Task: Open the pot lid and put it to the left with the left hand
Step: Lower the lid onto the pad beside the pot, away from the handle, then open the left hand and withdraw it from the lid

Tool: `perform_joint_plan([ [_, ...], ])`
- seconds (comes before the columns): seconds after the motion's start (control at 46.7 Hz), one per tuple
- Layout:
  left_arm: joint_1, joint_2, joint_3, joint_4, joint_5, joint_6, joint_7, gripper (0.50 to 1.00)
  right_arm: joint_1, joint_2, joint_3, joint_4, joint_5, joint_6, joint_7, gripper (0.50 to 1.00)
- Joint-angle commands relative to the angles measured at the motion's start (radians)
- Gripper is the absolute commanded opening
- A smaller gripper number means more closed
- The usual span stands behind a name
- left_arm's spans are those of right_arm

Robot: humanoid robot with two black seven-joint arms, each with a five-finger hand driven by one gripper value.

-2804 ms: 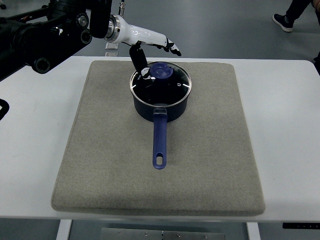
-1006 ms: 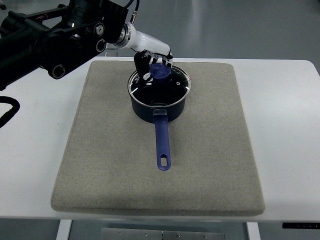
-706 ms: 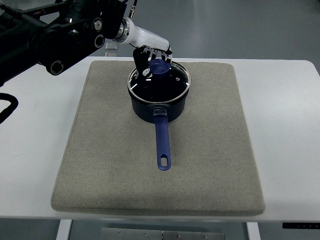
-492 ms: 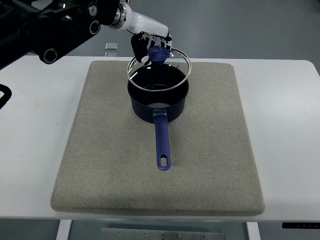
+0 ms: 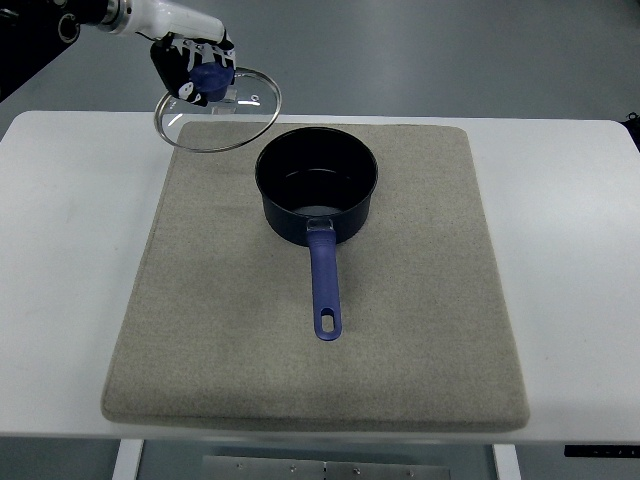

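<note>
Grasping the lid (image 5: 218, 118) by its knob, the left hand (image 5: 196, 68) hung far-left of the pot (image 5: 316, 194). Bare worktop (image 5: 70, 240) lay left, below

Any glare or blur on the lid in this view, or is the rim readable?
Top view: the glass lid, held by the left hand, shows faint reflections but its metal rim reads clearly all round; the hand looks slightly soft. The pot and mat are sharp, evenly lit, with soft shadows.
</note>
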Motion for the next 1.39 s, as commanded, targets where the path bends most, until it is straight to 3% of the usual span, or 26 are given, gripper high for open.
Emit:
perform_joint_plan([
  [0.0,0.022,0.013,0.003,0.001,0.005,0.000,0.000,0.500,0.000,0.000,0.000,0.000,0.000,0.001,0.000,0.917],
  [0.235,0.052,0.033,0.109,0.003,-0.004,0.002,0.000,0.500,0.002,0.000,0.000,0.000,0.000,-0.001,0.000,0.917],
  [0.856,0.174,-0.016,0.150,0.061,-0.013,0.134,0.000,0.500,0.002,0.000,0.000,-0.001,0.000,0.001,0.000,0.917],
  [0.878,0.176,-0.019,0.144,0.061,-0.015,0.137,0.000,0.531,0.002,0.000,0.000,-0.001,0.000,0.001,0.000,0.917],
  [0.963,0.177,-0.025,0.141,0.061,-0.028,0.166,0.000,0.739,0.002,0.000,0.000,-0.001,0.000,-0.001,0.000,0.917],
  [1.049,0.171,-0.025,0.141,0.060,-0.083,0.174,0.000,0.915,0.002,0.000,0.000,-0.001,0.000,-0.001,0.000,0.917],
  [1.177,0.157,-0.022,0.152,0.061,-0.174,0.158,0.000,0.956,0.002,0.000,0.000,-0.001,0.000,0.001,0.000,0.917],
  [1.37,0.154,-0.021,0.135,0.073,-0.274,0.155,0.000,0.958,0.002,0.000,0.000,-0.001,0.000,0.001,0.000,0.917],
])
